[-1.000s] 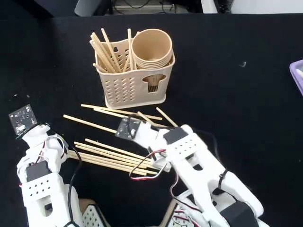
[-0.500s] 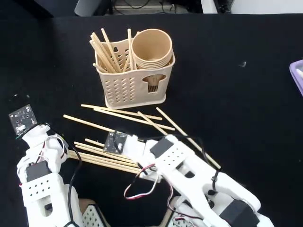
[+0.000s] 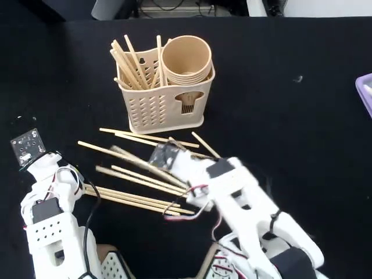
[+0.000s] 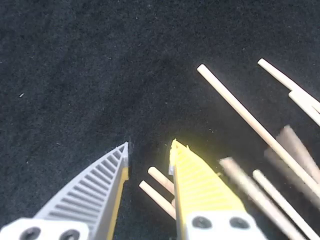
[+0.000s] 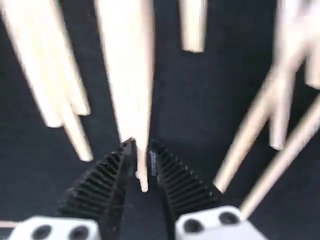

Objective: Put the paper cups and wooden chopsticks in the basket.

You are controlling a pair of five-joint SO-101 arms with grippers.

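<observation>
The beige basket (image 3: 165, 107) stands at the back of the black table, with stacked paper cups (image 3: 186, 58) in one side and several wooden chopsticks (image 3: 131, 61) upright in the other. More chopsticks (image 3: 136, 197) lie loose in front of it. My right gripper (image 5: 142, 150) is shut on a pair of chopsticks (image 5: 127, 75); from above, the held sticks (image 3: 136, 160) point left from the right arm (image 3: 226, 180), over the loose pile. My left gripper (image 4: 148, 150) is open low over the table, with chopstick ends (image 4: 157, 187) beside its yellow finger (image 4: 197, 187).
The left arm (image 3: 46, 209) sits at the front left corner. A purple object (image 3: 366, 93) shows at the right edge. Black table stretches bare to the right of the basket and behind it.
The right gripper dipped down-left into the loose chopsticks, then came back up and right with a pair in its jaws. Several loose sticks shifted. The left arm kept still.
</observation>
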